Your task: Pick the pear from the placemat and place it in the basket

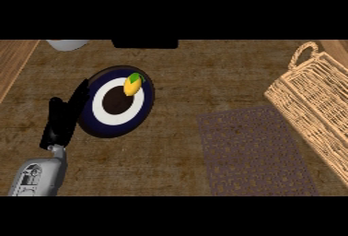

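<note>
Pear (133, 84) lies on plate (102, 124), just right of the open, straight-fingered left hand (65, 117).

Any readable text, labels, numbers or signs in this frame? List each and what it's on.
None readable. The plate bears only plain rings, and the placemat and basket show only weave. The left hand and its forearm carry no legible markings.

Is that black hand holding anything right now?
No. The left hand is open beside the plate, holding nothing. The right hand isn't visible.
</note>
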